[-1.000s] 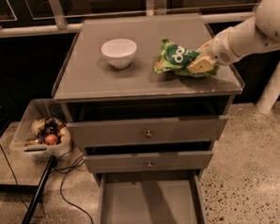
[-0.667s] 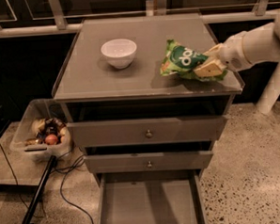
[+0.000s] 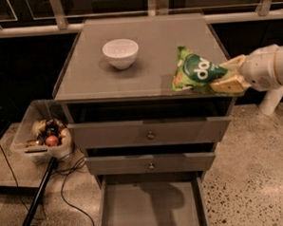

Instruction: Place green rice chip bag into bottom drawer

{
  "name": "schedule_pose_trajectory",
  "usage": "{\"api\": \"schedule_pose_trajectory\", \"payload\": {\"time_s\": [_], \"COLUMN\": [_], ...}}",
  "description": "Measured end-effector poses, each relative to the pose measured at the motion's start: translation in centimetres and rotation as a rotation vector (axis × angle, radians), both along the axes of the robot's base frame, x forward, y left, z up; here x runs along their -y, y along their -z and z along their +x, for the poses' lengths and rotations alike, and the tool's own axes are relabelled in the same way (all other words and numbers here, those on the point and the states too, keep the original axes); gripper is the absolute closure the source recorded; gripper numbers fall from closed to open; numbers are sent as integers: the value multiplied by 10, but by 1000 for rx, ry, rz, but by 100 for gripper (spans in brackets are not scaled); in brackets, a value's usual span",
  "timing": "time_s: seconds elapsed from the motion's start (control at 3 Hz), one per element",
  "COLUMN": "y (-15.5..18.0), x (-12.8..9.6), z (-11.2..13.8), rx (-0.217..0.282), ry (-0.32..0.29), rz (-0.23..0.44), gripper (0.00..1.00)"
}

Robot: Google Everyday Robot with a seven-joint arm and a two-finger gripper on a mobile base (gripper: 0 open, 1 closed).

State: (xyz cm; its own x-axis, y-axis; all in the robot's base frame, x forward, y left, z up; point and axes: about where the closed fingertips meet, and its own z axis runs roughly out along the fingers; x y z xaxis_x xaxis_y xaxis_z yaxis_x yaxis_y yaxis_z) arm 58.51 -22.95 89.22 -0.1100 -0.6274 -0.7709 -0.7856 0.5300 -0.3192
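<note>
My gripper (image 3: 218, 76) reaches in from the right at the front right corner of the cabinet top (image 3: 149, 74), and its two pale fingers (image 3: 228, 63) are closed fully onto the bag (image 3: 195, 72), one above and one below its right end. The bag is tilted, its white lettering facing up, with one point toward the back and its left edge over the front of the top; I cannot tell whether that edge touches the surface. A white bowl (image 3: 120, 52) stands upright on the top, well apart from the bag, to the left and farther back. Below, the two upper drawers (image 3: 149, 132) with round knobs are pulled out slightly. The bottom drawer (image 3: 149, 207) is pulled out far, its flat grey floor bare. Left of the cabinet, a clear bin (image 3: 39, 134) of small items sits on the floor, with a black cable (image 3: 69, 185) beside it.
</note>
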Motion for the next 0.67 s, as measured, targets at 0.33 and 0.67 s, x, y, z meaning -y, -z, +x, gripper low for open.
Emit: {"api": "schedule_pose_trajectory", "payload": {"time_s": [0.33,0.67], "y": [-5,-1], "x": [6,7], "z": [-44,-89], "rx": [22,17], "ry": [30,84], "rz": [-5,9], "gripper": [100,100]}}
